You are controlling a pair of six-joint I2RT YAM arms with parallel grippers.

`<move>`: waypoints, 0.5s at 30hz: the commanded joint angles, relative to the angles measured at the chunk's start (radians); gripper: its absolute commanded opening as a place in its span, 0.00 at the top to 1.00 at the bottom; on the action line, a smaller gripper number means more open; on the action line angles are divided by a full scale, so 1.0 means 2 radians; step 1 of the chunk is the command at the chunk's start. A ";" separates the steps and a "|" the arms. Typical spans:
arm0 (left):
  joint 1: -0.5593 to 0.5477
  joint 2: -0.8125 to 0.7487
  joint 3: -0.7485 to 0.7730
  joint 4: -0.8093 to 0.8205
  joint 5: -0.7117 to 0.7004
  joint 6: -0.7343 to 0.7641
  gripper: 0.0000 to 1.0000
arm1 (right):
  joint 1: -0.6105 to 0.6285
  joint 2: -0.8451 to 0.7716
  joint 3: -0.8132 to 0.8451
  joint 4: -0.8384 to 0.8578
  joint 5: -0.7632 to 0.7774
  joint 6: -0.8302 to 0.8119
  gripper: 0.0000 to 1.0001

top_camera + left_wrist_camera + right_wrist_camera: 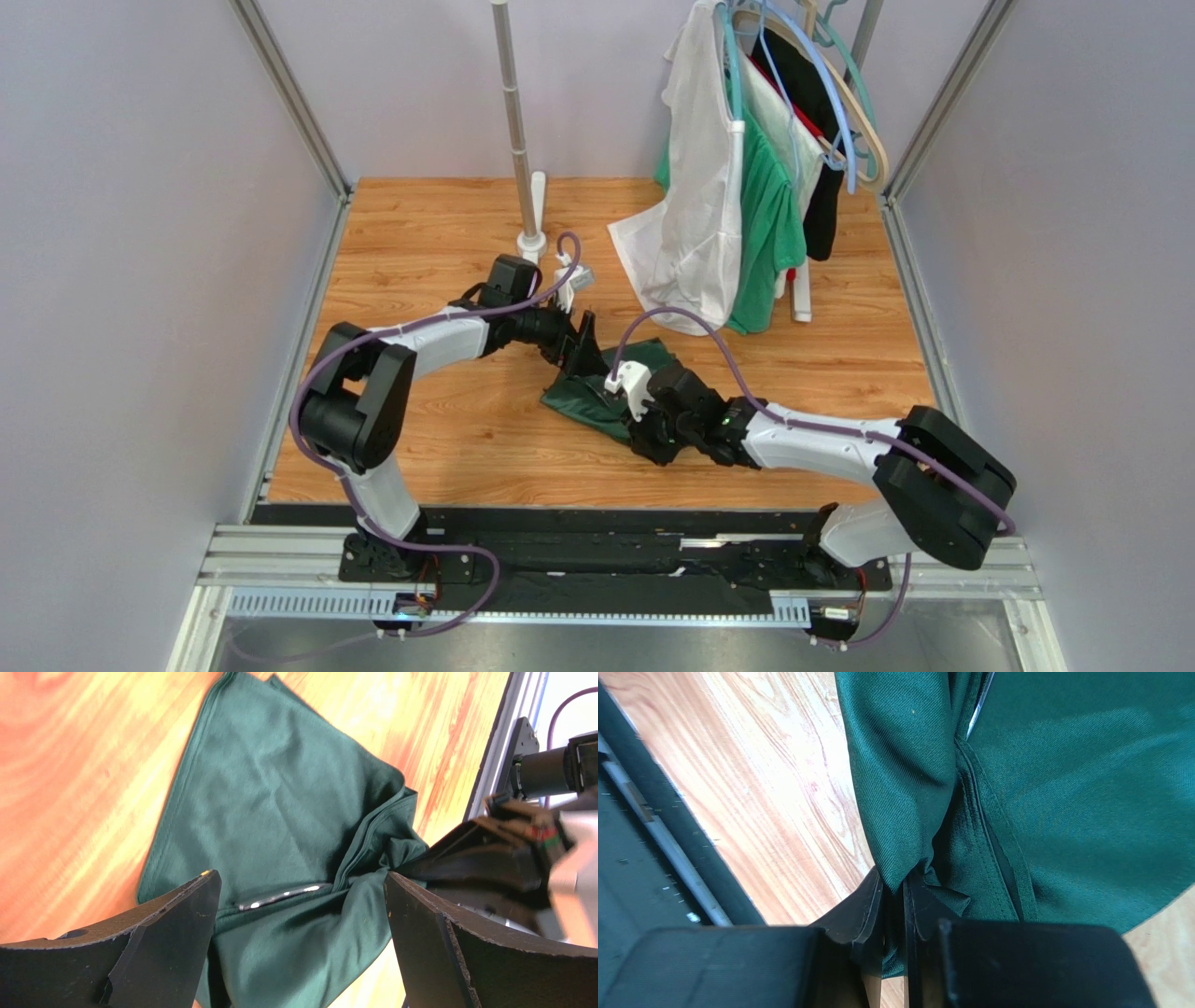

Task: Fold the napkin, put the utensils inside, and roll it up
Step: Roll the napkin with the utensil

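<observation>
From above, the napkin (578, 399) lay crumpled on the counter (421, 252), between the two sets of fingers. The left fingers (584, 347) hung at its far edge, spread apart. The right fingers (648, 427) met its near side; from this height I could not tell how they stood. Well beyond both, garments (730, 210) hung on hangers near a pole (516, 126).

In the left wrist view, the left fingers (300, 878) stood wide open and held nothing, one at each lower corner. The napkin (281, 791) spread flat on the counter (84, 777) beyond their tips and ran down between them. A utensil (281, 896), slim and silver, lay in a fold of the cloth between the two tips, nearer the one on the left of the picture and touching neither. Only part of it showed; the rest was under cloth. Just past the other tip, the right fingers (428, 864) pinched a gathered corner of the napkin, and creases ran in toward them.

In the right wrist view, the right fingers (904, 896) were closed on a bunched fold of the napkin (1074, 798), with only cloth between them. A thick rolled fold ran away from the tips, with flatter layers beside it. On the other side lay bare counter (773, 798), edged by a black rail (640, 826).
</observation>
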 commanded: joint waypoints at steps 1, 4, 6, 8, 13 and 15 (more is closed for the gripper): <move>0.009 -0.015 -0.020 0.080 0.029 -0.021 0.05 | -0.035 0.010 0.003 -0.015 -0.108 0.026 1.00; 0.010 -0.029 -0.047 0.125 0.040 -0.036 0.05 | -0.067 0.012 0.002 -0.011 -0.151 0.040 1.00; 0.011 -0.039 -0.070 0.145 0.040 -0.041 0.05 | -0.094 0.016 0.005 -0.012 -0.185 0.044 1.00; 0.013 -0.050 -0.085 0.169 0.044 -0.042 0.04 | -0.110 0.028 0.009 -0.017 -0.203 0.045 1.00; 0.014 -0.040 -0.087 0.191 0.062 -0.043 0.04 | -0.142 0.071 0.031 -0.036 -0.262 0.049 1.00; 0.015 -0.027 -0.086 0.193 0.067 -0.042 0.04 | -0.150 0.078 0.034 -0.037 -0.279 0.052 1.00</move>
